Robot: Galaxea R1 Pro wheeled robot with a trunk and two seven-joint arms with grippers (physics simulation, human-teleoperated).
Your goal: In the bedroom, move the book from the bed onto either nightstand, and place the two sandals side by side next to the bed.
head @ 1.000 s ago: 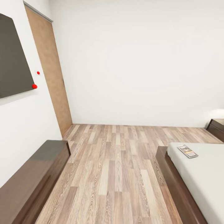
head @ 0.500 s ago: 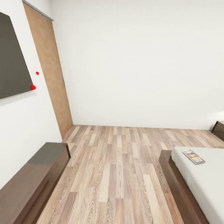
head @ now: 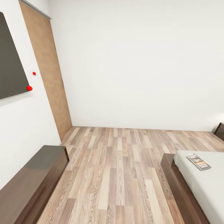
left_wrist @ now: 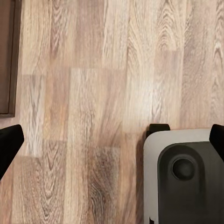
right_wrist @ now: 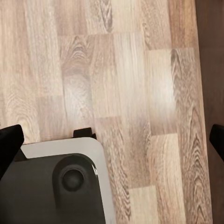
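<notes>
Head view: book (head: 198,161) lies flat on the bed (head: 202,186), near the mattress's far corner by the footboard edge. Nightstand (head: 220,131) corner at far right by the wall. Long dark console (head: 34,180) along the left wall. L gripper (left_wrist: 112,140) & R gripper (right_wrist: 112,140): fingertips spread wide, empty, over plank floor (head: 118,168) and robot base (left_wrist: 184,177).

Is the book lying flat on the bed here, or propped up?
Flat. The book lies cover up on the bed mattress near its corner, apart from the nightstand beyond.
</notes>
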